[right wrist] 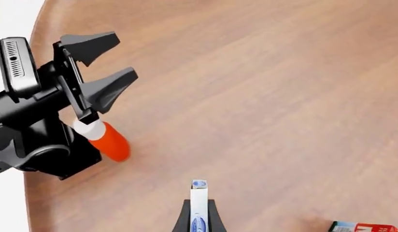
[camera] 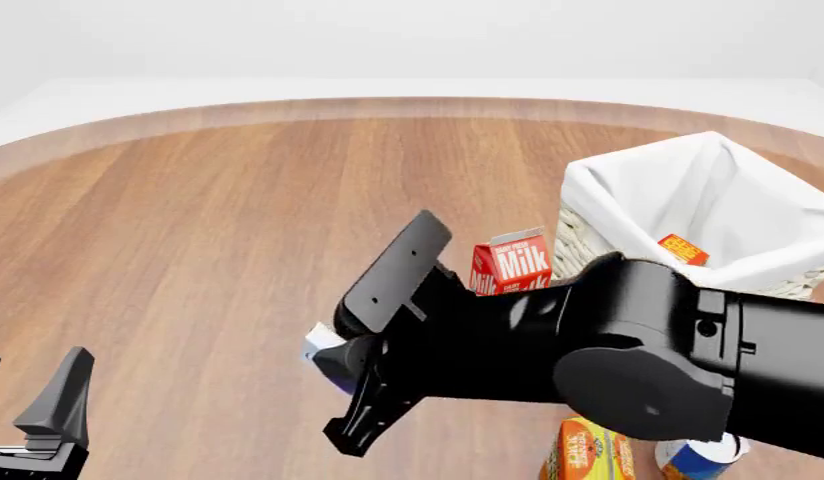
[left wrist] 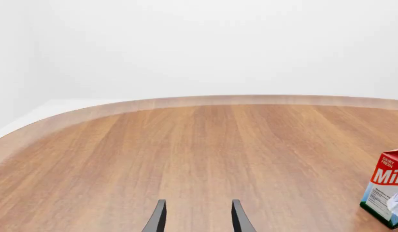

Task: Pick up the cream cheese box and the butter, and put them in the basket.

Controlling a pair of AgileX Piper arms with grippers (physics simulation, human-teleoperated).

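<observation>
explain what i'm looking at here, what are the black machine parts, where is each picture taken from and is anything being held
These are simulator renders of two black robot arms at a round wooden table. The front view looks down from behind the arms. The other two come from cameras mounted just behind each gripper.

The right gripper is closed on a thin whitish box with a blue mark, the cream cheese box. The left gripper is open and holds nothing.

On the table stand a red-and-white milk carton, an orange juice carton, a red bottle with a white cap and a large whitish wicker basket with a white cloth lining. A red-and-orange carton, apparently the butter, lies inside the basket.
</observation>
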